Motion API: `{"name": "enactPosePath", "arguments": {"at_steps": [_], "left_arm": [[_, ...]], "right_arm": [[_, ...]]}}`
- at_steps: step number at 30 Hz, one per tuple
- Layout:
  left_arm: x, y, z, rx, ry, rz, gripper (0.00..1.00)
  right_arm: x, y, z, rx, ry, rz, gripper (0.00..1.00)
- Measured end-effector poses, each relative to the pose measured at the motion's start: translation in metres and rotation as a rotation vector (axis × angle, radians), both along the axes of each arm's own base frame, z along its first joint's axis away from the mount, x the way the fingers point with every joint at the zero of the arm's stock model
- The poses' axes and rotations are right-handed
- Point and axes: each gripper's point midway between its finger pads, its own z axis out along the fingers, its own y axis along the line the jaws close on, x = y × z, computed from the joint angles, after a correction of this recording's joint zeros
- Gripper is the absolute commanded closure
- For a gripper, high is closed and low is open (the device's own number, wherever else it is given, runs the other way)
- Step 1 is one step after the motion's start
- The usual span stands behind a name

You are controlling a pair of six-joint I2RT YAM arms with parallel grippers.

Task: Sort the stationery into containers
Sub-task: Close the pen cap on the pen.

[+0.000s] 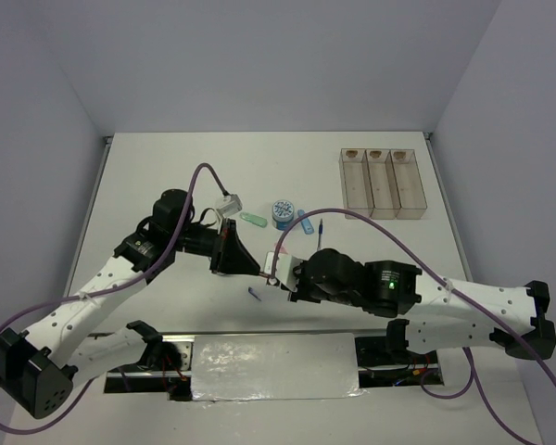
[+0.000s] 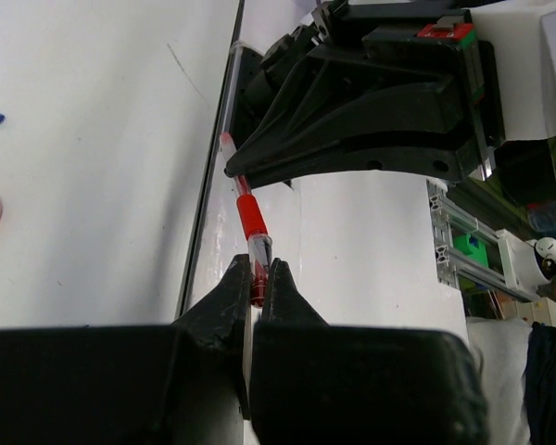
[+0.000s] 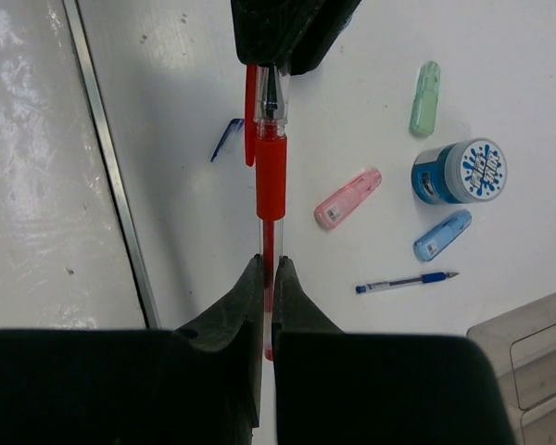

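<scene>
Both grippers met over the middle of the table [image 1: 167,167], each clamped on one end of the same red pen [image 3: 270,176]. The left gripper [image 2: 258,273] had its jaws pressed tight on the clear cap just past the red grip sleeve. The right gripper [image 3: 267,269] had its jaws squeezed shut on the other end, so the pen hung off the table between them. From above, the two wrists covered nearly all of the pen, and only a speck of red showed. In the right wrist view its lower end was lost between the fingers. Just beyond it lay the pink clip [image 3: 347,197], and farther off were the green clip [image 3: 425,85], the blue clip [image 3: 442,235] and the blue pen [image 3: 408,281], all flat on the table and apart from one another. The round container [image 3: 463,171] sat between the green and blue clips. A small dark blue piece [image 3: 227,139] lay near the pen, too small to identify. The tray [image 1: 385,184] stood at the far right of the table, well apart, cut off at the corner of the right wrist view.
</scene>
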Motion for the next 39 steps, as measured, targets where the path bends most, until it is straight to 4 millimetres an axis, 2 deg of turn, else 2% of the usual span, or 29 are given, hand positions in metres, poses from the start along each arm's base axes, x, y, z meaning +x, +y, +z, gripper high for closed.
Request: {"name": "enactPosePath", "arguments": {"at_steps": [7,18,26,39], "left_arm": [[0.004,-0.002,0.005,-0.023,-0.015,0.012,1.0],[0.01,-0.006,-0.005,0.029,-0.035,0.039,1.0],[0.012,-0.004,-0.002,0.032,-0.066,0.071,1.0],[0.007,-0.006,-0.002,0.03,-0.067,0.052,1.0]], "right_arm": [[0.005,-0.004,0.007,0.038,-0.027,-0.03,1.0],[0.008,-0.007,0.0,-0.023,-0.011,-0.068,1.0],[0.012,-0.005,0.001,-0.019,-0.011,-0.1,1.0],[0.004,-0.005,0.006,0.006,0.011,-0.064,1.0]]}}
